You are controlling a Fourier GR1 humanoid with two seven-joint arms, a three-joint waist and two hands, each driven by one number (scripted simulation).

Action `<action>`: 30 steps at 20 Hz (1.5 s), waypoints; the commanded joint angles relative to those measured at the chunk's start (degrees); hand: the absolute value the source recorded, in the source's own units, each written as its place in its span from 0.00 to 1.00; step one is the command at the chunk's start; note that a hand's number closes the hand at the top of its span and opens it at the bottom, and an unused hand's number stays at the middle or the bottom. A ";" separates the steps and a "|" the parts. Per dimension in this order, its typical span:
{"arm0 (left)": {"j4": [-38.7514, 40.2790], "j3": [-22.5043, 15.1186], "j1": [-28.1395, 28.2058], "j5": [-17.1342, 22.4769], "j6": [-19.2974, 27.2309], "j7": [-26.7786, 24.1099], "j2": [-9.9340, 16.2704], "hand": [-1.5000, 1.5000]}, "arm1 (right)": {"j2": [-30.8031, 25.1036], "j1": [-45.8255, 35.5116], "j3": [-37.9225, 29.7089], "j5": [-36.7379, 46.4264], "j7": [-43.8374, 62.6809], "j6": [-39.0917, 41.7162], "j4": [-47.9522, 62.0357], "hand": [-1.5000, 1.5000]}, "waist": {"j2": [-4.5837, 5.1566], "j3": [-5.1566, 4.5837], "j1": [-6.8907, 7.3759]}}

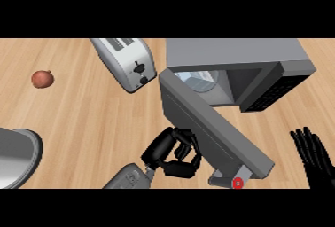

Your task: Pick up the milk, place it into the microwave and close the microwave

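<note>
Microwave (262, 55) sits at far right of wooden bench (85, 115), cavity exposed, glass turntable (200, 80) visible inside. Door (212, 128) swung wide open, extending toward the near edge. Door handle is at the door's near end, red circle (238, 182) facing the viewer.

L hand (173, 153) is against the door's outer face, fingers curled, nothing visibly held. R hand (317, 157) rests at right edge, fingers straight and spread, pointing up.

Toaster (127, 62) left of microwave. Onion (43, 79) well apart at far left. Metal pot (16, 157) at lower-left edge.
</note>
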 commanded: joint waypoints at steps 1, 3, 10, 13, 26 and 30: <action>8.05 -6.34 -4.91 8.06 8.23 -5.62 -0.23 1.00 | -1.95 1.21 -0.75 -5.33 3.20 4.85 -6.80 0.00 | 0.42 -0.05 -1.09; 12.42 -7.95 -7.53 10.88 10.29 -7.14 -0.23 1.00 | -0.82 1.65 0.41 -6.17 5.22 4.28 -9.32 0.00 | 0.62 -0.07 -1.71; 14.47 -14.39 -13.27 21.97 13.97 -6.33 -0.22 1.00 | -3.72 2.74 -0.06 -10.25 9.45 6.74 -16.28 0.00 | 1.07 -0.13 -4.36; 12.00 -14.84 -16.36 26.10 15.72 -6.70 -0.22 1.00 | -4.53 2.68 1.33 -10.81 12.37 7.24 -20.40 0.00 | 1.08 -0.21 -5.26; 13.45 -10.99 -24.43 40.05 30.53 -8.92 -0.24 1.00 | -9.49 -1.22 -0.99 -14.41 17.23 8.82 -23.73 0.00 | 2.03 -0.14 -9.13; 14.28 -11.41 -27.35 43.68 32.81 -8.23 -0.24 0.00 | -10.72 -3.93 -2.50 -16.62 18.27 8.82 -22.93 0.00 | 2.59 -0.07 -10.08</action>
